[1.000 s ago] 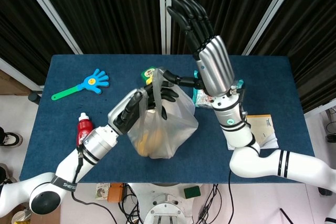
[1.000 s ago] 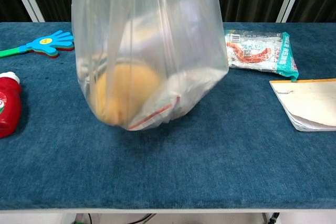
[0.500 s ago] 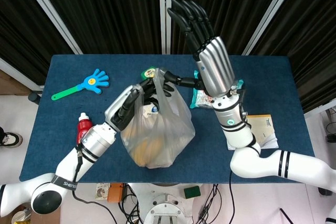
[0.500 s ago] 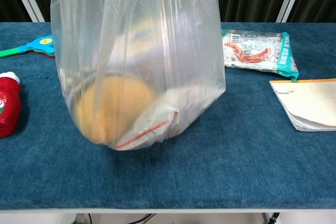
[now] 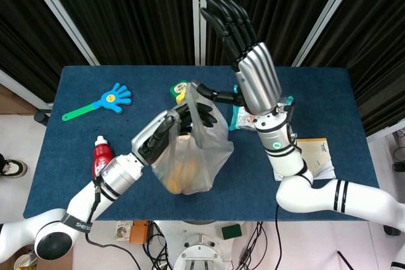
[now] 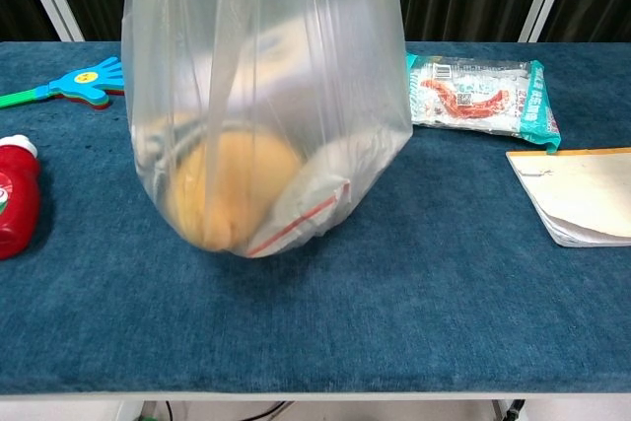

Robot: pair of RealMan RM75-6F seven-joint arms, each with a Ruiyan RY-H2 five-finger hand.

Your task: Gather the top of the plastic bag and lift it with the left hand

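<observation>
Plastic bag (image 5: 193, 156): clear and thin, hanging in the air over the blue table (image 5: 316, 99), its gathered top being held from above; in the chest view the bag (image 6: 266, 96) is filling the middle of the picture with its bottom off the cloth.
Bag contents: a round orange-yellow lump (image 6: 232, 189) is sitting at the bottom, beside a clear pouch with a red strip (image 6: 296, 226).
Left hand (image 5: 183, 118): its dark fingers are closing around the bunched neck of the bag and carrying its weight; the forearm is reaching in from the near-left of the bag.
Right hand (image 5: 243, 49): standing raised just right of the bag and farther back, fingers straight and spread, the thumb holding up the bag's top edge.
Snack packet (image 6: 481, 96): lying flat on the table to the right of the bag and beyond it, teal at one end.
Notepad (image 6: 577, 202): lying well to the right of the bag, near the table's edge.
Red bottle (image 6: 18, 196): lying on the table to the left of the bag.
Hand clapper (image 5: 101, 101): blue and green toy, lying far to the left of the bag and behind it.
Green item (image 5: 179, 90): peeking out just behind the bag's top, mostly hidden.
</observation>
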